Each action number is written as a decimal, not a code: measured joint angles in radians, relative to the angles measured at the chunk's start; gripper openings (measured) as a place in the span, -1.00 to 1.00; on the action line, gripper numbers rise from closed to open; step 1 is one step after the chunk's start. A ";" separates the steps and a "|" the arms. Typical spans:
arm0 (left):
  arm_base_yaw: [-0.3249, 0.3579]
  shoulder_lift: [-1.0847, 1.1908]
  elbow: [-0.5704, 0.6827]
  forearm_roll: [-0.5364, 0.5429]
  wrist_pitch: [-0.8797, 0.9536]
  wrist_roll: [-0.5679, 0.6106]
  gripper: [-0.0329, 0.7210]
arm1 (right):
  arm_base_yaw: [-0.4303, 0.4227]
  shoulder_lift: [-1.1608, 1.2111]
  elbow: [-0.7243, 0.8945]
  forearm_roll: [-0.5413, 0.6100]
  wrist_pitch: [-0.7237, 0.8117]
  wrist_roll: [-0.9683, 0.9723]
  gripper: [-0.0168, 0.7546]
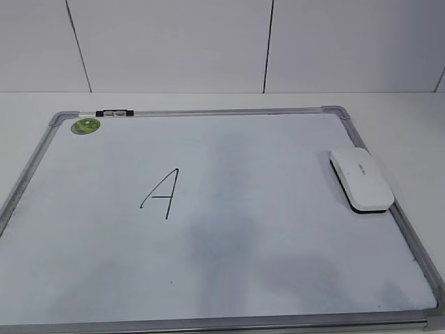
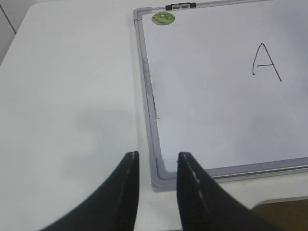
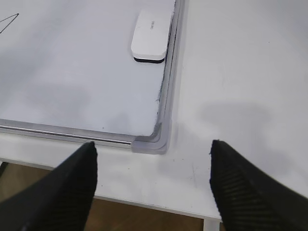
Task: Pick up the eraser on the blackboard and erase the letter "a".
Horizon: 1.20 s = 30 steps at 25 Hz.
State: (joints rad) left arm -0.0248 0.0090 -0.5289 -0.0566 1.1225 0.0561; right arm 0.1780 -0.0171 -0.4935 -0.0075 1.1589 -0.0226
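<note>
The blackboard (image 1: 278, 229) is a white dry-erase board with a grey frame, lying flat on the table. The white eraser (image 1: 361, 179) lies on it by the right frame edge, and also shows in the right wrist view (image 3: 151, 34). A large capital "A" (image 1: 161, 193) is drawn left of centre. No small lowercase "a" shows in any view. My left gripper (image 2: 158, 161) is open and empty above the board's near left corner (image 2: 161, 180). My right gripper (image 3: 152, 144) is wide open and empty above the near right corner (image 3: 150, 142). Neither gripper shows in the exterior view.
A round green sticker (image 1: 85, 126) sits in the board's far left corner, with a black clip (image 1: 115, 113) on the top frame beside it. White table (image 3: 231, 86) surrounds the board. The table's front edge (image 3: 159, 202) lies just below the right gripper.
</note>
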 joint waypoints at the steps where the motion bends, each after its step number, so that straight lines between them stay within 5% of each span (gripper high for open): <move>1: 0.000 0.000 0.002 0.000 -0.002 0.000 -0.39 | 0.000 0.000 0.000 0.000 0.000 0.000 0.52; 30: 0.000 0.000 0.004 0.000 -0.019 0.000 -0.42 | 0.000 0.000 0.000 -0.002 -0.005 0.000 0.52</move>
State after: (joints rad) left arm -0.0248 0.0090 -0.5249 -0.0566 1.1033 0.0561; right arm 0.1780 -0.0171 -0.4935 -0.0096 1.1543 -0.0226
